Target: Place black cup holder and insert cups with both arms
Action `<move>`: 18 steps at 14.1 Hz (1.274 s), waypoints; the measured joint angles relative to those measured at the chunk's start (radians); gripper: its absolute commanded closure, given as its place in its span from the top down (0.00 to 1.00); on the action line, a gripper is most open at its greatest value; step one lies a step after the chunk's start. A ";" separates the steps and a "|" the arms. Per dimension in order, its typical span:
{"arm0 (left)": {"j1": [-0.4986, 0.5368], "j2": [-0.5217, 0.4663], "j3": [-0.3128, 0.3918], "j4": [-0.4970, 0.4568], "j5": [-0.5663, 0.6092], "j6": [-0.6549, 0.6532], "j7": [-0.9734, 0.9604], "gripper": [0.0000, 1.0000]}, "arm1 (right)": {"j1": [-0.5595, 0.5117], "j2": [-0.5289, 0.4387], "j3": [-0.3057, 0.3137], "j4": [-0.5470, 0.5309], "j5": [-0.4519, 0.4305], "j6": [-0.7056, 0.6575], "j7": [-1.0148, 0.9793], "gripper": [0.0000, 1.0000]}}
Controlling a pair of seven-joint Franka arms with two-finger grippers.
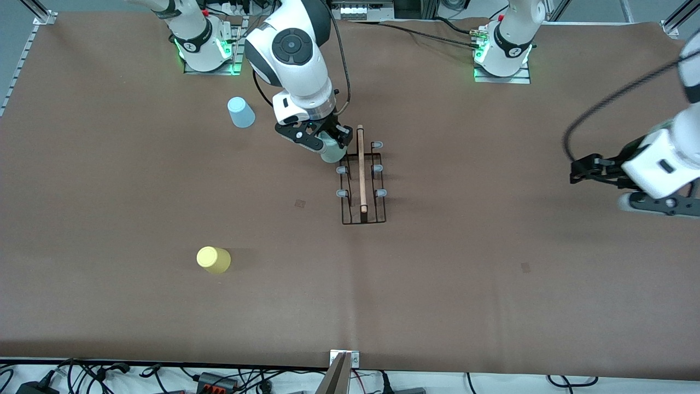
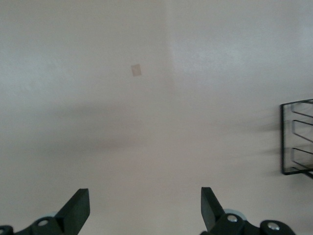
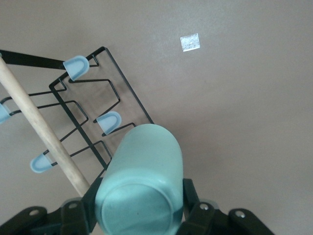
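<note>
The black cup holder (image 1: 363,176) stands mid-table, with its wooden rod (image 1: 361,167) along the top. My right gripper (image 1: 327,143) is shut on the pale green cup (image 1: 332,151) and holds it tilted over the holder's corner peg, at the end toward the robots' bases; that peg is hidden. In the right wrist view the cup (image 3: 142,178) sits between the fingers (image 3: 190,196), beside the holder (image 3: 117,105). The light blue cup (image 1: 240,112) and the yellow cup (image 1: 214,260) stand upside down toward the right arm's end. My left gripper (image 1: 581,171) is open and empty at the left arm's end.
The left wrist view shows bare table and one edge of the holder (image 2: 297,138). Small tape marks (image 1: 299,203) (image 1: 525,267) lie on the brown table cover. Cables run along the table edge nearest the front camera.
</note>
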 measured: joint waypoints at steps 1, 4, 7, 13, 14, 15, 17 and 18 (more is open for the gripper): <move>-0.020 -0.017 0.051 -0.012 -0.026 0.000 0.001 1.00 | 0.005 0.005 0.000 0.000 0.000 0.001 0.001 0.31; -0.211 -0.123 0.265 -0.135 -0.043 0.083 0.001 1.00 | 0.014 0.019 0.000 0.000 0.000 0.014 0.002 0.36; -0.277 -0.258 0.305 -0.307 -0.043 0.176 -0.004 1.00 | 0.017 0.046 0.000 0.000 0.000 0.049 0.003 0.52; -0.289 -0.316 0.334 -0.386 -0.043 0.192 -0.002 1.00 | 0.019 0.057 -0.005 0.012 -0.003 0.055 -0.005 1.00; -0.288 -0.315 0.335 -0.387 -0.043 0.189 -0.002 1.00 | 0.015 0.053 -0.012 0.021 -0.005 0.049 -0.020 1.00; -0.288 -0.315 0.335 -0.387 -0.043 0.185 -0.002 1.00 | 0.004 0.044 -0.020 0.030 -0.007 0.032 -0.054 1.00; -0.289 -0.315 0.334 -0.387 -0.043 0.183 -0.002 1.00 | -0.055 0.007 -0.035 0.044 -0.013 -0.048 -0.203 1.00; -0.290 -0.315 0.333 -0.386 -0.043 0.183 -0.002 1.00 | -0.093 -0.015 -0.048 0.046 -0.022 -0.100 -0.304 1.00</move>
